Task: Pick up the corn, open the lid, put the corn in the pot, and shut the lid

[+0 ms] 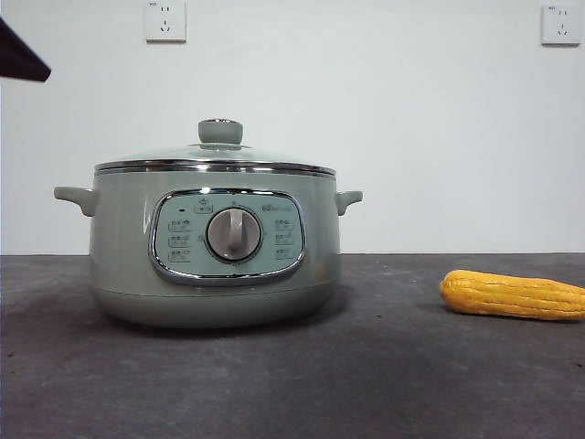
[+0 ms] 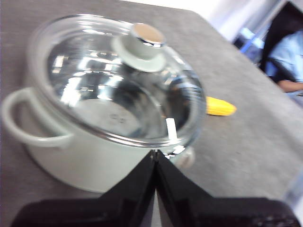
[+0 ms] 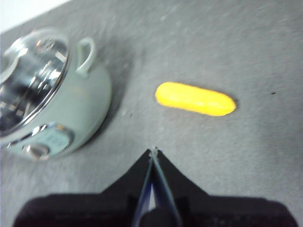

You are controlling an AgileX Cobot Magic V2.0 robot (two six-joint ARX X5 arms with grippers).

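Observation:
The pale green pot [image 1: 215, 247] stands left of centre on the dark table, its glass lid [image 1: 216, 160] seated on it with the green knob [image 1: 220, 131] on top. A yellow corn [image 1: 512, 294] lies on the table to the pot's right, apart from it. In the left wrist view my left gripper [image 2: 155, 152] hangs shut above the pot [image 2: 80, 161] beside the lid [image 2: 113, 80], with the corn [image 2: 219, 106] beyond. The right wrist view has my right gripper [image 3: 154, 151] shut and empty above the table, short of the corn [image 3: 195, 99], the pot [image 3: 75, 113] off to one side.
A black arm tip [image 1: 20, 57] shows at the top left corner of the front view. Two wall sockets [image 1: 165, 20] sit high on the white wall behind. A seated person [image 2: 289, 61] appears past the table's edge in the left wrist view.

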